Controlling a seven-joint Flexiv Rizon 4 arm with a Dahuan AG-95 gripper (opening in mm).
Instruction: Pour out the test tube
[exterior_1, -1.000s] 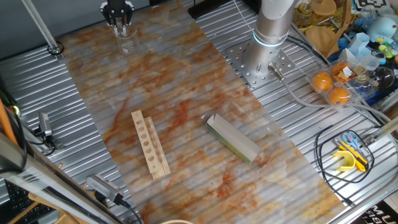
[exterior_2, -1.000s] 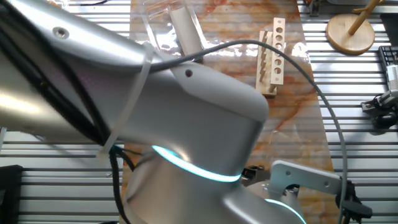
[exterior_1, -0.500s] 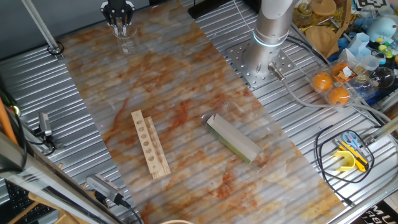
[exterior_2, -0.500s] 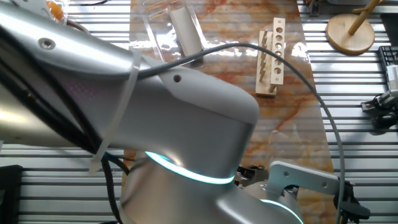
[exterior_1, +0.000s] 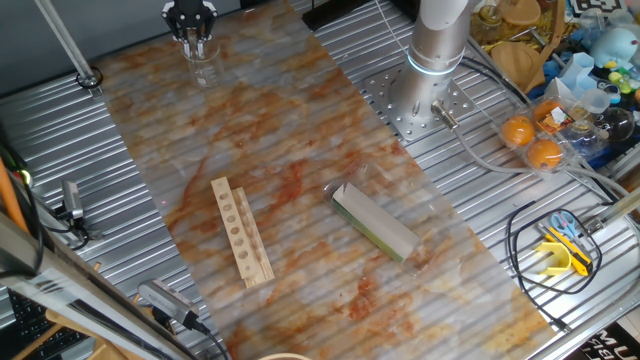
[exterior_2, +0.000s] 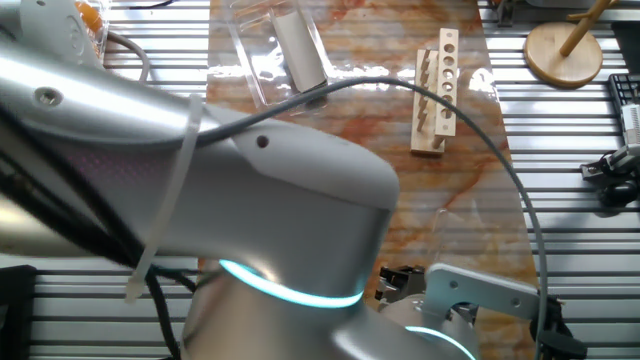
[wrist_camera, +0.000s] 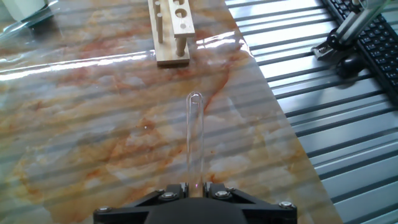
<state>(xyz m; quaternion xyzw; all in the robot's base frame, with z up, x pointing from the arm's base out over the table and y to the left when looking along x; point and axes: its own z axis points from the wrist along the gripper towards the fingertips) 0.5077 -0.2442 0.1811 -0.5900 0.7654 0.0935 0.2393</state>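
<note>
Hand view | claw (wrist_camera: 194, 188) grips test tube (wrist_camera: 195, 138) (rounded end forward); above table (wrist_camera: 93, 124)

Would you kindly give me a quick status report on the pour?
Gripper shut on test tube, jaws clamped at its near end. Tube over the marbled mat, rounded end pointing toward the wooden rack. Nothing in the way.

In the other fixed view the robot arm (exterior_2: 200, 200) has swung lower and leftward, uncovering more of the clear box (exterior_2: 275, 55).
</note>
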